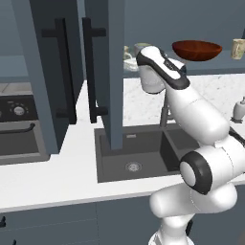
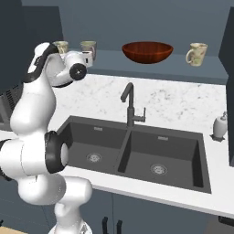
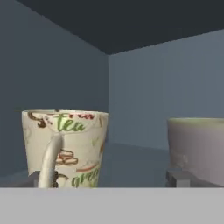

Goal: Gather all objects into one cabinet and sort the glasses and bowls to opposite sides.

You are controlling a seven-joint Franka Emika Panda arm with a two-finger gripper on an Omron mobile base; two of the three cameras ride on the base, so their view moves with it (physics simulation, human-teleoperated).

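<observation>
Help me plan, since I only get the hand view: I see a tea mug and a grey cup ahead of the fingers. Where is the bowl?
Observer: The red-brown bowl stands on the same cabinet shelf, to the right of the gripper in the right base view, apart from the tea mug and grey cup.
Operator: Any cup beyond it?
Observer: Yes, one cream mug stands alone at the shelf's far right.
Operator: Doors?
Observer: The left base view shows the cabinet doors swung open.
</observation>
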